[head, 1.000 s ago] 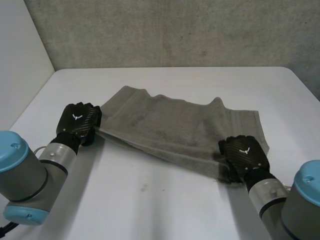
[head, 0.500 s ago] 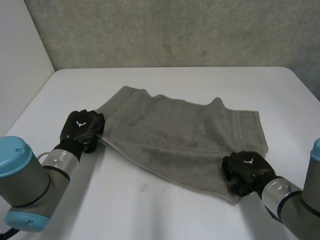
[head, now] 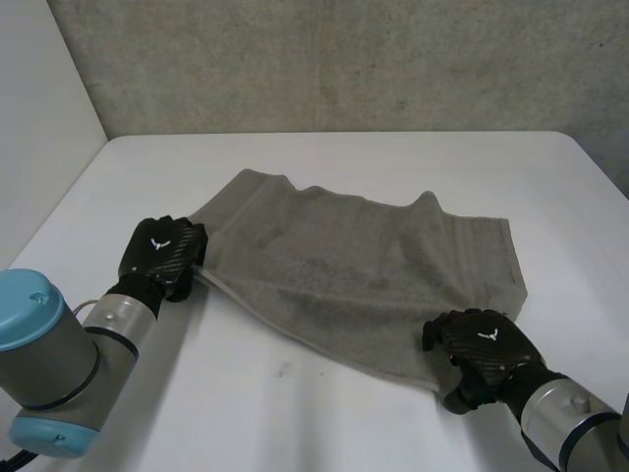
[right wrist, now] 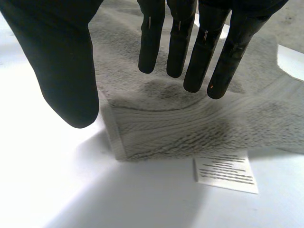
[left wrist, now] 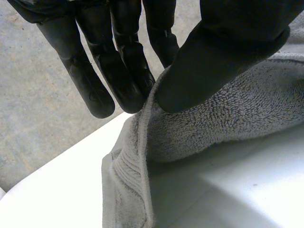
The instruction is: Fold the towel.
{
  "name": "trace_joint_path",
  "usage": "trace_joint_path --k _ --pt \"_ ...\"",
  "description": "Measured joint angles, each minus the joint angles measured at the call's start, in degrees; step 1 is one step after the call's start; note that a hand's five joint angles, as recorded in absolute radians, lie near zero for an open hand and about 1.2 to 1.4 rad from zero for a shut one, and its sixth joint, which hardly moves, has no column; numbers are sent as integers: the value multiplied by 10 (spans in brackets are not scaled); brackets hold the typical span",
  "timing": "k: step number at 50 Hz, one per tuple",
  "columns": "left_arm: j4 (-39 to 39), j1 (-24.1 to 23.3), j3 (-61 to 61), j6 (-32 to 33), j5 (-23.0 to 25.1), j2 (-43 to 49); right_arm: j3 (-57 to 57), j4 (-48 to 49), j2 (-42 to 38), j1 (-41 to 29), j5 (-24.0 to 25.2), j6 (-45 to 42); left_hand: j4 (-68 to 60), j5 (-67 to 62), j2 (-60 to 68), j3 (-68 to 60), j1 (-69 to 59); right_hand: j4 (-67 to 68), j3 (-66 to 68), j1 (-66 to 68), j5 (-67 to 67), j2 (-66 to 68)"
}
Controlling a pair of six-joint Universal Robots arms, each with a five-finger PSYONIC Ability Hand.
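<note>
My left hand (head: pixel 160 254) pinches the towel (head: pixel 344 265) edge; my right hand (head: pixel 482 346) hovers open, so lifting now may skew it.

White table (head: pixel 295 413): grey towel (head: pixel 364 265) lying rumpled across middle, white label (right wrist: pixel 225 172) on tabletop.

A white table (head: pixel 324 413) stands before a grey wall (head: pixel 344 59).

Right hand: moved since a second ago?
Yes. The right hand has drawn back toward the robot, away from the table's far edge, now open over the towel's corner.
</note>
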State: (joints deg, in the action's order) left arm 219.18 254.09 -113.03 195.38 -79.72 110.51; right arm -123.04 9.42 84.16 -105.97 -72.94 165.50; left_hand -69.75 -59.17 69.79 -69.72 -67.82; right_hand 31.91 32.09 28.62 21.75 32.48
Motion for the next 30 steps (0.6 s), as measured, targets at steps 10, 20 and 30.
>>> trace_joint_path --k 10,20,30 --pt "-1 0 -1 0 -1 -1 -4 38 -41 -9 4 -8 0 0 0 0 0 0 0 0 0 0" --pt "-1 0 0 0 -1 0 -2 88 -68 -12 -21 -32 0 0 0 0 0 42 40 19 34 34" --pt "-1 0 -1 -1 -1 -1 -2 139 -69 -6 -75 -59 0 0 0 0 0 339 334 269 319 335"
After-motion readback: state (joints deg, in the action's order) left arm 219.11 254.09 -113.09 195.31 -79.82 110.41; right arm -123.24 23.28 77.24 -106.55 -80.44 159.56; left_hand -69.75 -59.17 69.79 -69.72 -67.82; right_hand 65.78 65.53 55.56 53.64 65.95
